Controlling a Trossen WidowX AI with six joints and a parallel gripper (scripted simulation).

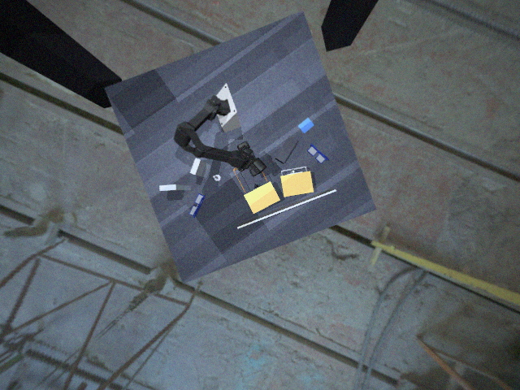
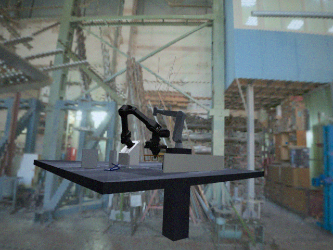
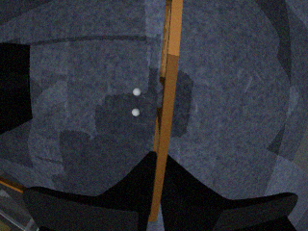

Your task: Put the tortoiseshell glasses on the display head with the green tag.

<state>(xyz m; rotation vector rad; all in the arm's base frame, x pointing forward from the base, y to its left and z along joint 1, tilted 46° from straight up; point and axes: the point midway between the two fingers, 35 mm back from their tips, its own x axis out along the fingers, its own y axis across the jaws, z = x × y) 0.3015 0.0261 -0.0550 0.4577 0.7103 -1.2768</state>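
The tortoiseshell glasses (image 1: 239, 180) (image 2: 147, 156) (image 3: 168, 96) hang above the table, with orange-brown temples open. My gripper (image 2: 155, 155) (image 3: 157, 158) points down and is shut on the front of the frame near its middle. In the top view the arm hides the fingertips, and the temples reach toward the near edge of the left yellow-topped head (image 1: 262, 197). The right yellow-topped head (image 1: 296, 184) stands close beside it, with a pale frame (image 1: 293, 169) at its near side. No green tag shows, so I cannot tell which head bears it.
A long pale panel (image 1: 285, 209) (image 2: 193, 162) stands behind the heads. Pale blocks (image 1: 196, 166) (image 1: 167, 187), a small white ring (image 1: 216, 178) and blue glasses (image 1: 197, 205) are on the left. A blue block (image 1: 305, 124) and other blue glasses (image 1: 317, 151) are on the right.
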